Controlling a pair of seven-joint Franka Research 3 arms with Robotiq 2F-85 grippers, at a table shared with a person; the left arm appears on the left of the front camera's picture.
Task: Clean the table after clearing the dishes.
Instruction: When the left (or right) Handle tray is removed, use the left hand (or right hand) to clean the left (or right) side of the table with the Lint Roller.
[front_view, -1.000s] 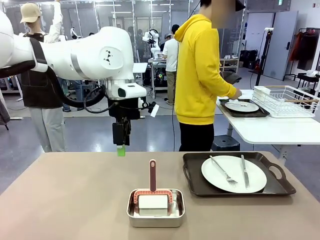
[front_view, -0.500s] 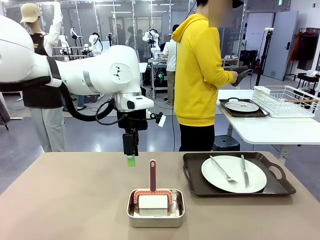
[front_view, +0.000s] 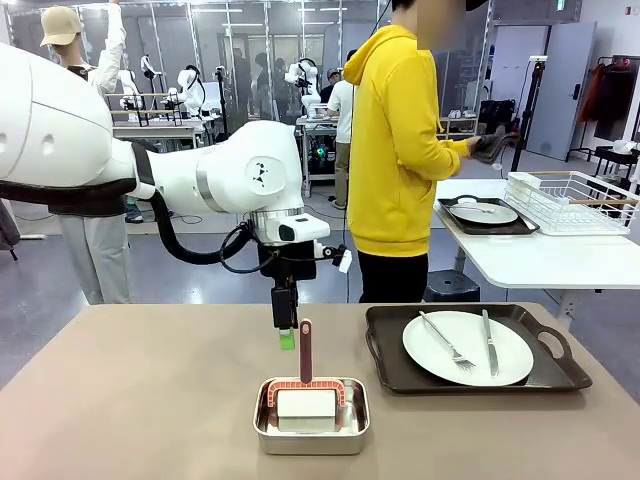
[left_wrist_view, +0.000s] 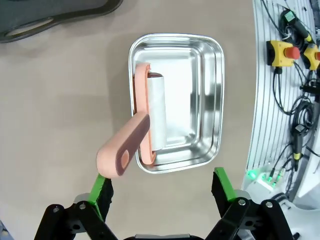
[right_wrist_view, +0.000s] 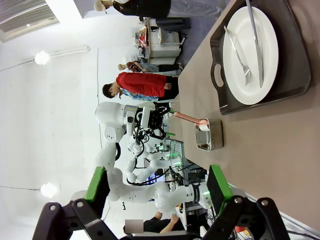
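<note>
One roller (left_wrist_view: 149, 117) in pan (left_wrist_view: 212, 100), plate (front_view: 432, 352) on tray (front_view: 386, 368)

Your desk (front_view: 150, 400) has a plain matt taupe top, smooth and dull. The pan (front_view: 311, 442) near you is bright polished steel, mirror-like inside. In it, the roller handle (front_view: 305, 350) looks like matt pinkish plastic, and its roll (front_view: 306, 405) like white paper. On the right, the tray (front_view: 390, 375) is dark matt plastic; the plate (front_view: 515, 355) is glossy white, and the fork (front_view: 447, 342) and knife (front_view: 489, 345) are shiny metal. Your left end effector (front_view: 286, 338) is black plastic with green, rubbery-looking pads (left_wrist_view: 224, 186); its arm shell (front_view: 60, 130) is glossy white. The person's hoodie (front_view: 395, 150) at the far side is soft yellow cloth.
</note>
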